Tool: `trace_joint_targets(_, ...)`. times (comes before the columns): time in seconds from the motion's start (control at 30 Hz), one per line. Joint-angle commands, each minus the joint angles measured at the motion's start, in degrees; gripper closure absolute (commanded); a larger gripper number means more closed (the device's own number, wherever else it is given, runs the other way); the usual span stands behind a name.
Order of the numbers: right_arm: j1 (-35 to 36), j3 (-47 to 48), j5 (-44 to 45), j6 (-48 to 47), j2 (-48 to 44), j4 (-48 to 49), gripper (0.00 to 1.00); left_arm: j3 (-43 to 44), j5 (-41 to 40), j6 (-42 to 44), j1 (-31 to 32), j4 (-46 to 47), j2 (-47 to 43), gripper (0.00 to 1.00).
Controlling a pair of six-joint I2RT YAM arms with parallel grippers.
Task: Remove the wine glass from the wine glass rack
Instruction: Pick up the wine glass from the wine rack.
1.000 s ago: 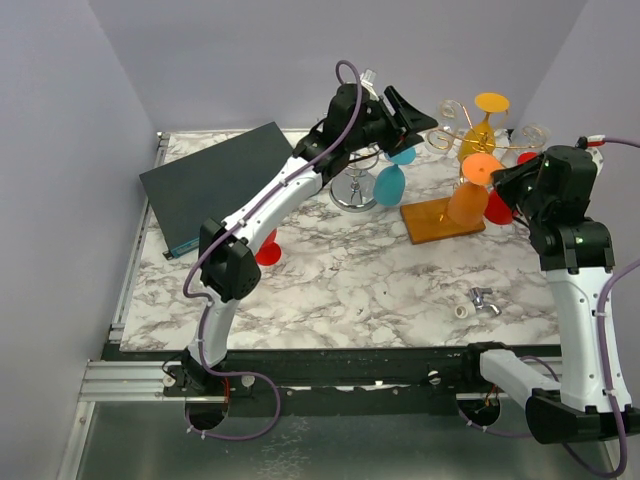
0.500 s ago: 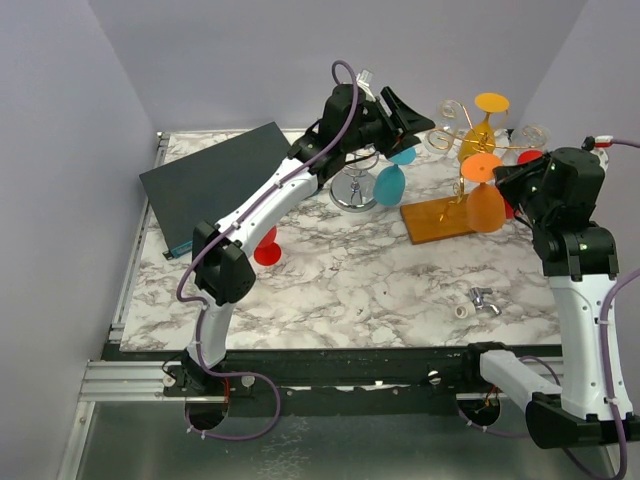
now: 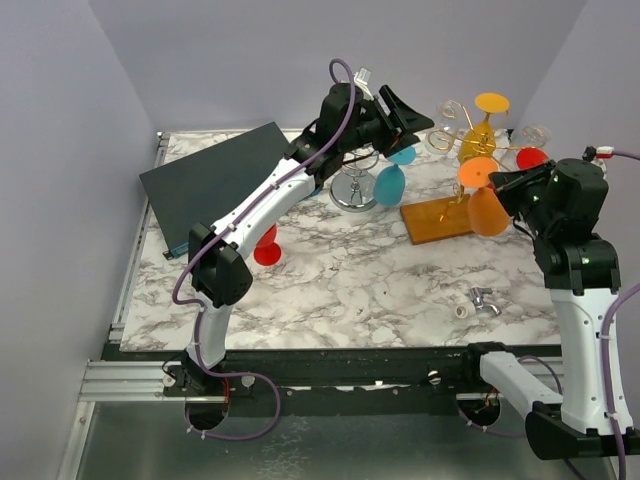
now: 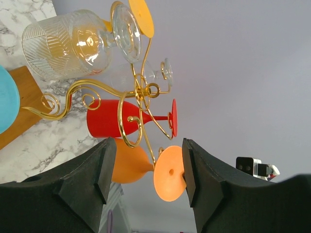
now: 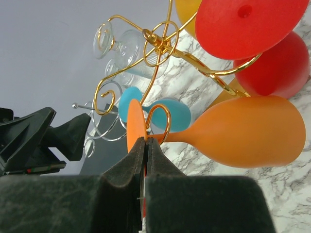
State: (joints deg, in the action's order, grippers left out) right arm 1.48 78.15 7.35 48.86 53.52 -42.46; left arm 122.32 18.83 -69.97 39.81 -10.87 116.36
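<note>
At the gold rack (image 3: 470, 140), a tilted orange wine glass (image 5: 248, 131), foot pinched by right fingers (image 5: 121, 170); left fingers (image 4: 92, 170) spread.

We see one white-grey marble counter (image 3: 340, 280), with dark veins, walled on three sides. Far-left corner: a dark flat panel (image 3: 215, 180), set at an angle, one corner poking past the counter's left edge; we can't tell whether it lies flat or is propped. Near it, left of centre, a small red item (image 3: 267, 253), partly hidden by an arm. Back centre: a round chrome foot (image 3: 352, 192). Just right of that, the wood base (image 3: 440, 220) of the wine glass rack (image 4: 144, 91). Front right, well apart from the rest: a small metal fitting (image 3: 483, 298) with a white ring (image 3: 461, 311) beside it.
</note>
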Motion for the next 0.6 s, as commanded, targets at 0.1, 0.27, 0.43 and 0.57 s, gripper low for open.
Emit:
trace_joint_targets(0.1, -0.24, -2.01, -3.37, 3.32, -1.67, 2.1, 0.99, -1.21, -0.1, 1.06, -0.19, 0.06, -3.06, 0.37)
trace_joint_targets(0.27, -0.24, -2.69, -4.5, 4.99, -1.15, 3.65, 0.99, -1.63, -0.11, 1.07, -0.35, 0.05, -3.42, 0.37)
trace_joint_targets(0.43, -0.24, -4.08, -4.21, 6.65, -1.51, 5.49, 0.99, -1.87, -0.07, 1.07, -0.61, 0.06, -3.61, 0.37)
trace_joint_targets(0.57, -0.24, -5.19, -3.2, 8.23, -1.97, 7.01, 0.99, -1.91, -0.02, 1.07, -0.77, 0.06, -3.67, 0.37)
